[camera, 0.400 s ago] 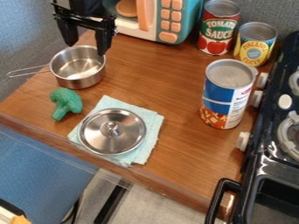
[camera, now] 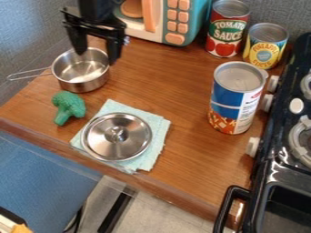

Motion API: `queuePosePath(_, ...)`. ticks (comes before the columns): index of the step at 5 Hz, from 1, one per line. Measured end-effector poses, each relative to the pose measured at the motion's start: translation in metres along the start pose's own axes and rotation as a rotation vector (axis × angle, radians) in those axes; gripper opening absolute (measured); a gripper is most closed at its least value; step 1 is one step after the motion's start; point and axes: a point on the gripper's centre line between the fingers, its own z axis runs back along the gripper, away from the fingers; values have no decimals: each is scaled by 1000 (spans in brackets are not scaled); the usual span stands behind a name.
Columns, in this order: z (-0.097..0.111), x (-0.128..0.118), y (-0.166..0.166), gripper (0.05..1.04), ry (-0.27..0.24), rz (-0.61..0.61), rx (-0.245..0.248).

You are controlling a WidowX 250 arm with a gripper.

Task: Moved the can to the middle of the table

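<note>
Spotting the blue-and-white can [camera: 228, 102] by the right edge of the bench [camera: 188, 145]

Near the left edge we see the saucepan [camera: 82, 85], then the broccoli [camera: 68, 105]. The gripper [camera: 97, 57], fingers parted, masks some pan rim; its arm is cut off above. The lid [camera: 130, 144] hides most of the cloth [camera: 159, 132]. At the back edge stands the red can [camera: 226, 34]; our can slightly overlaps the yellow can's [camera: 266, 43] base.

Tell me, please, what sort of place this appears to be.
It is probably a toy kitchen set up on a wooden table: a play microwave with orange buttons, a black stove with white knobs, and a small metal pot.
</note>
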Motion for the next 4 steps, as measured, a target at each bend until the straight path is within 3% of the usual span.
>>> queuePosePath(1, 2, 8, -26, 1001, -16, -82, -22)
queuePosePath(2, 12, 22, -75, 1001, -57, -228, -44)
queuePosePath(4, 41, 27, -173, 1001, -165, -498, -104)
